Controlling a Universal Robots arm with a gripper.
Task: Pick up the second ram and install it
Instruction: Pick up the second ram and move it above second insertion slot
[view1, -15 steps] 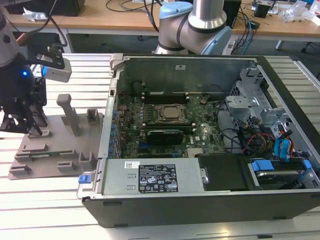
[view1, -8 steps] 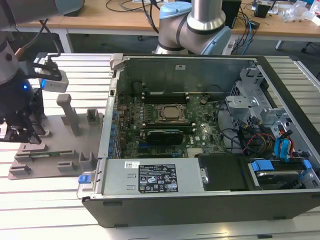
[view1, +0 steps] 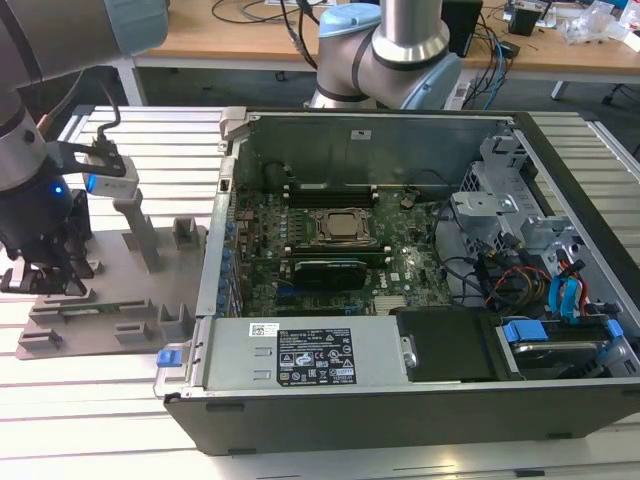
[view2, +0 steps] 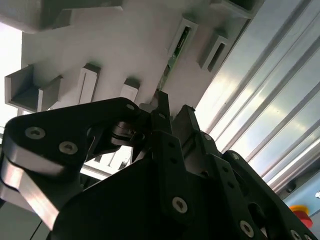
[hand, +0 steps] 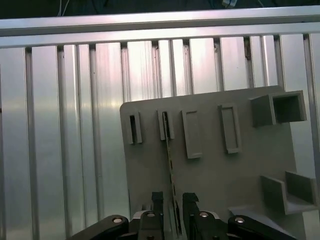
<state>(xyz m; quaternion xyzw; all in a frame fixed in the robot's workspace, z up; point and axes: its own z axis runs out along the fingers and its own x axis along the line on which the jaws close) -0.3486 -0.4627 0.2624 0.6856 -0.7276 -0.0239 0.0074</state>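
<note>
The second ram (hand: 170, 165) stands on edge in a slot of the grey holder tray (hand: 225, 190), and in the first wrist view it reads as a thin dark line running straight down between the fingers. The gripper (hand: 172, 197) straddles it, jaws parted, one finger on each side with a sliver of gap showing, so nothing is clamped yet. Over to the second wrist view: here the stick (view2: 172, 62) gives up its green edge inside the slot, and the black gripper (view2: 174, 110) looms just past it, fingertips close on both sides of its line.

The exterior view puts it all in place. The gripper (view1: 45, 275) is down over the tray (view1: 110, 290) at the exterior view's left, a small blue light glowing on the wrist above it. The tray sits on the ribbed aluminium bench (view1: 100, 400), touching or just beside the open computer case (view1: 400, 118). Inside the case lies the green board with the square metal-framed processor socket (view1: 340, 227).

On writing: a black label (view1: 315, 362) and a small white sticker (view1: 264, 329) sit on the metal panel nearest the camera, their print too small to make out.
</note>
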